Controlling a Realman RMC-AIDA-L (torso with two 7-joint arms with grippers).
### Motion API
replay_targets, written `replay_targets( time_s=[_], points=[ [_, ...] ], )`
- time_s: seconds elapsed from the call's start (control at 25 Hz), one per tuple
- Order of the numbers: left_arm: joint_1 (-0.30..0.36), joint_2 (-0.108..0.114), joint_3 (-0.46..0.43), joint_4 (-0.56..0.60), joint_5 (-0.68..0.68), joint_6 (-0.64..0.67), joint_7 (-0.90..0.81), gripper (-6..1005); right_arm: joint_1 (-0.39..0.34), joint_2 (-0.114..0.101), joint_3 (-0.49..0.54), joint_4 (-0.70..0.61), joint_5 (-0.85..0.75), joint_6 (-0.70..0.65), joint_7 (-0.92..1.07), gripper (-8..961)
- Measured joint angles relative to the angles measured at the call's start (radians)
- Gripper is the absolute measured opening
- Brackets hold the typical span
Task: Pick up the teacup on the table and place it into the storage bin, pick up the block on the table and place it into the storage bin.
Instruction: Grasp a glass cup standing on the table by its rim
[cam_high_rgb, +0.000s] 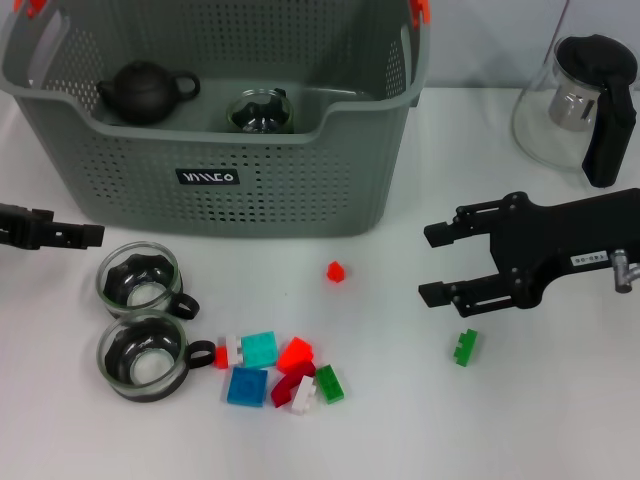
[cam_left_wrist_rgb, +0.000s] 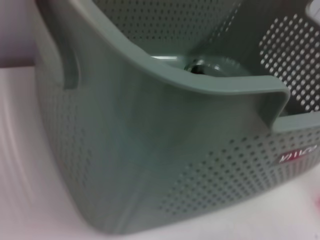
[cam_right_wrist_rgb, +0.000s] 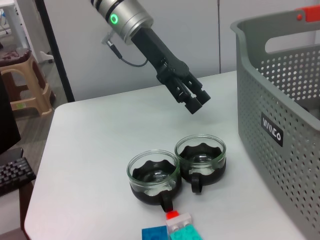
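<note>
Right claw (cam_high_rgb: 432, 264) level, open, above table (cam_high_rgb: 560, 420)

The storage bin (cam_high_rgb: 260, 190) loses its far rim past the frame edge; the glass item (cam_high_rgb: 260, 112) inside it is perhaps a teacup.

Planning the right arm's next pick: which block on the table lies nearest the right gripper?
The small green block lying alone, just below the open right gripper. The red block sits farther left, and the rest cluster beside the two teacups.
</note>
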Motion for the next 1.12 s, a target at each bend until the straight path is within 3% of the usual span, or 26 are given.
replay_targets(
  time_s=[0.24,0.6,1.12],
  points=[
    [-0.036,-0.002,0.093,0.046,0.086,0.064,-0.092,894,0.008,-0.007,-0.001,0.0,0.0,-0.013,0.0,763],
    [-0.086,-0.013,0.244,0.051,0.191,0.031,-0.293,889,0.015,-0.008,-0.008,0.0,-0.002,-0.031,0.0,757],
    [-0.097,-0.034,0.278,0.049,0.288,-0.017,-0.404,882,0.009,-0.008,-0.01,0.0,-0.004,-0.025,-0.001,757]
  ],
)
